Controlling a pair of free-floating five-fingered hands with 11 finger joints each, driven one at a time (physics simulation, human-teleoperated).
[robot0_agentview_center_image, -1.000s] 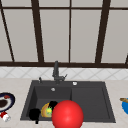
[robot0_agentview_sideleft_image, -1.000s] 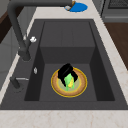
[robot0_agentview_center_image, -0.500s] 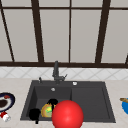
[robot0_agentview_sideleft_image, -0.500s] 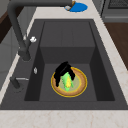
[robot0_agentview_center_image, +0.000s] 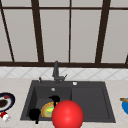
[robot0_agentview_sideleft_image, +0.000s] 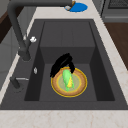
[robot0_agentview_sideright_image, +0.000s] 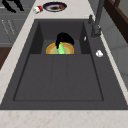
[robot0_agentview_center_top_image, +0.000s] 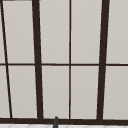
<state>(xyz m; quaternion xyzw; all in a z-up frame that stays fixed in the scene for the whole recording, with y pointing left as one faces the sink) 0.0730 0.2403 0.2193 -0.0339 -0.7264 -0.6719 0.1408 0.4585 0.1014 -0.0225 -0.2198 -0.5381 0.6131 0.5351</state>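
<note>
1. Behind our dark sink (robot0_agentview_center_image: 27, 105) stands a paned window (robot0_agentview_center_top_image: 70, 62).
2. Our right hand (robot0_agentview_sideleft_image: 61, 65) curls over the green corn cob (robot0_agentview_sideleft_image: 67, 80), which lies unlifted on the yellow plate (robot0_agentview_sideleft_image: 81, 87).
3. Our left hand (robot0_agentview_center_image: 34, 114) hovers at the sink's front edge; its fingers we cannot tell.

— What do you have in the sink (robot0_agentview_sideright_image: 30, 75)?
— You have a hand (robot0_agentview_sideright_image: 64, 39) bent over the green corn cob (robot0_agentview_sideright_image: 61, 49) on a yellow plate (robot0_agentview_sideright_image: 51, 49); another hand (robot0_agentview_sideright_image: 11, 5) hangs off the counter, near a dark dish (robot0_agentview_sideright_image: 54, 6).

Right hand (robot0_agentview_sideleft_image: 61, 65) now higher and spread over the green item (robot0_agentview_sideleft_image: 67, 79) on the plate (robot0_agentview_sideleft_image: 80, 87), formerly closer to it.
</note>
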